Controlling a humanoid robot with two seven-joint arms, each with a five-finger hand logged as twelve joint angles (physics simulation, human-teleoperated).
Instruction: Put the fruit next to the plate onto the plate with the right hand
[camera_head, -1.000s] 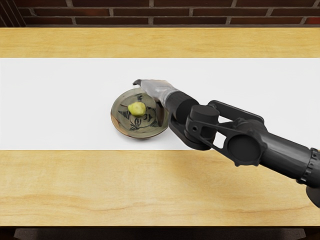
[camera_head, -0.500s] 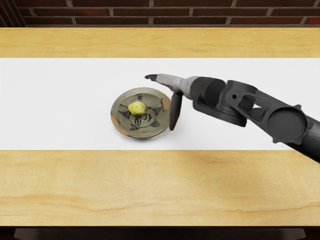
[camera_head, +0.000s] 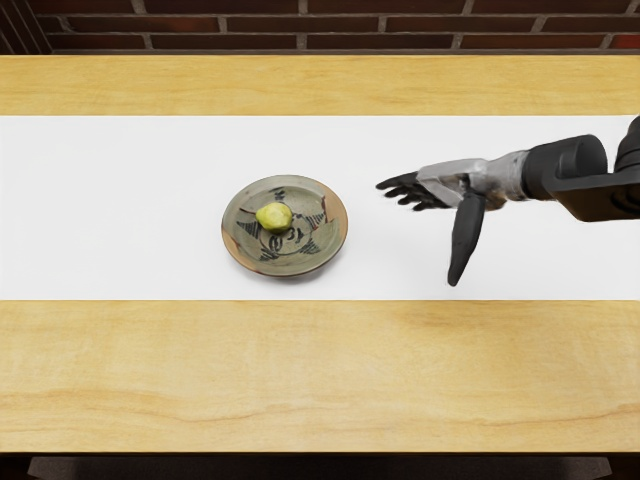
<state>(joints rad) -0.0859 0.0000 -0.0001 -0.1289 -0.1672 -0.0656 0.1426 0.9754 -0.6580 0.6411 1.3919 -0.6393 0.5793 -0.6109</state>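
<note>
Red brick wall (camera_head: 320, 25) at the back, pale wooden tabletop (camera_head: 320, 370) below it, crossed by a broad white strip (camera_head: 120, 200). On the strip, left of centre, a round olive-brown glazed plate (camera_head: 300, 258) with a dark pattern. In its middle, a small yellow-green fruit (camera_head: 273, 217), lying well within the rim and touched by nothing.

Off to the right of the plate and well apart from it, the grey-and-black five-fingered right hand (camera_head: 448, 188). Released, with fingers (camera_head: 400, 187) stretched out flat towards the plate and one dark digit hanging down, holding nothing. Carried on a dark forearm entering from the right edge. No left arm in view.

Changed over the last second: first reaching over the plate's right rim, close beside the fruit. Half a second ago, lifted off and hovering just by that rim. Now drawn back across the strip towards the right edge. Fruit in the same spot on the plate throughout, neither rolled nor nudged by the withdrawal.

For the task, as a judgement: done as far as placing goes, with the fruit on the plate rather than next to it and the grip let go. Left to do, by the look of it, only the retreat. Little risk remaining: a rounded thing, perhaps prone to rolling, yet lying steady in the shallow dish with the hand clear of it.
</note>
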